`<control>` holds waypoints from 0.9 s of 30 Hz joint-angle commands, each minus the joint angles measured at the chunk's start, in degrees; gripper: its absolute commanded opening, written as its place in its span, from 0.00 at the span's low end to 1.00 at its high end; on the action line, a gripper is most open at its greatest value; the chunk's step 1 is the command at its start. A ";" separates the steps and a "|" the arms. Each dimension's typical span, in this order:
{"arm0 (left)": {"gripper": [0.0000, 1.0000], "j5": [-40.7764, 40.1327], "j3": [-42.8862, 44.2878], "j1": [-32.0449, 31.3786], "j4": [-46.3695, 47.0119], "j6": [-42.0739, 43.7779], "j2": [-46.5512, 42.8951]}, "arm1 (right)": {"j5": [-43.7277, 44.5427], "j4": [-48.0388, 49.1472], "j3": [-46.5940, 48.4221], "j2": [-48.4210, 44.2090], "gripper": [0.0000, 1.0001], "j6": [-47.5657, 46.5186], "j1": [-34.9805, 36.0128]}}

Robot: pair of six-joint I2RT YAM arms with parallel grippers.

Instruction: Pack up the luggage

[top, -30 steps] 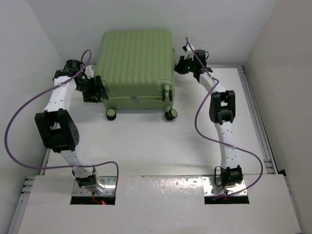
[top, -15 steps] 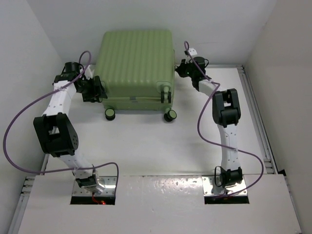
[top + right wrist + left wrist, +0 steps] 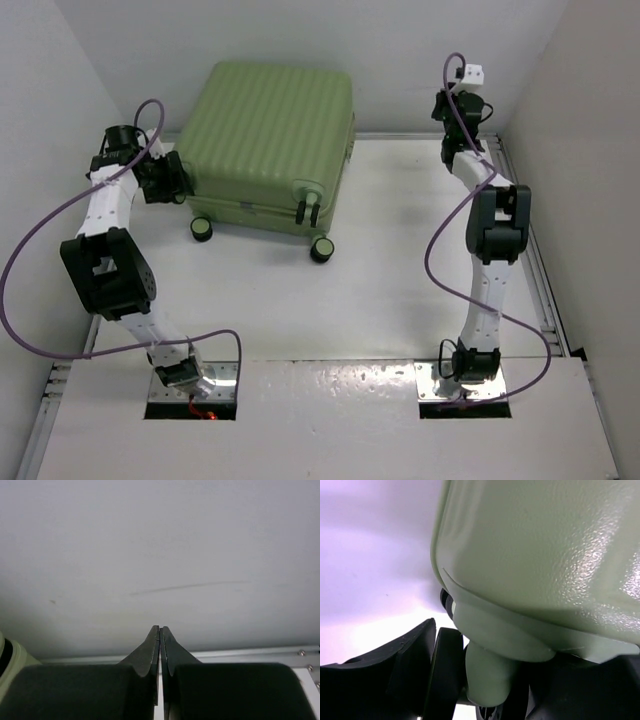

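The luggage (image 3: 265, 140) is a large light-green ribbed suitcase, closed and lying flat at the back of the table, skewed with its wheeled edge toward me. My left gripper (image 3: 177, 186) is at its near-left corner. In the left wrist view the jaws (image 3: 487, 680) sit on either side of a green wheel post under the shell (image 3: 545, 545), shut on it. My right gripper (image 3: 446, 104) is raised at the back right, well clear of the case, facing the wall. Its fingertips (image 3: 160, 630) are pressed together and empty.
Two black-and-green wheels (image 3: 201, 228) (image 3: 322, 249) stick out from the near edge of the case. White walls close in the back and both sides. A metal rail (image 3: 520, 200) runs along the table's right edge.
The suitcase has swung and slid to the left with my left gripper. My right gripper has left the case's right side and moved up and right toward the back wall.
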 commanded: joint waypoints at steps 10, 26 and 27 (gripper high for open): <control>1.00 -4.84 7.98 3.18 18.92 -2.20 -1.36 | -13.94 1.02 -8.76 -4.85 0.44 5.77 3.69; 1.00 12.49 -0.88 -1.92 20.86 3.08 -13.67 | -31.36 -3.20 -4.20 1.20 0.59 40.83 8.08; 1.00 11.88 -0.89 -1.92 20.86 2.46 -13.67 | -31.19 -3.38 -4.11 1.55 0.60 41.63 8.35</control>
